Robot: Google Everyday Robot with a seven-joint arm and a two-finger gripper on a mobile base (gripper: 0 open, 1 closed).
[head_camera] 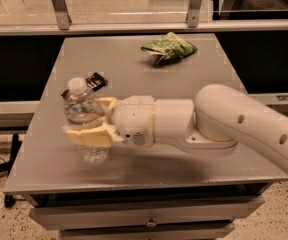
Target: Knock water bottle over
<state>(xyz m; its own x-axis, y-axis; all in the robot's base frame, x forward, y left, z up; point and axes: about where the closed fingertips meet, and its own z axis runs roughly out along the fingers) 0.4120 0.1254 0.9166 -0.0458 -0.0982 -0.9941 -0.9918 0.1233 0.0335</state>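
Gripper (86, 118) sits at the table's (149, 84) front-left, jaws closing on either side of the water bottle (81, 109), which stands near-upright by the black wrapped bar (95, 80). Risk: a soft sweep only slides it, or shoves it off the left edge

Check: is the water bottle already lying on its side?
No, the water bottle stands roughly upright, white cap up, with the gripper at its middle.
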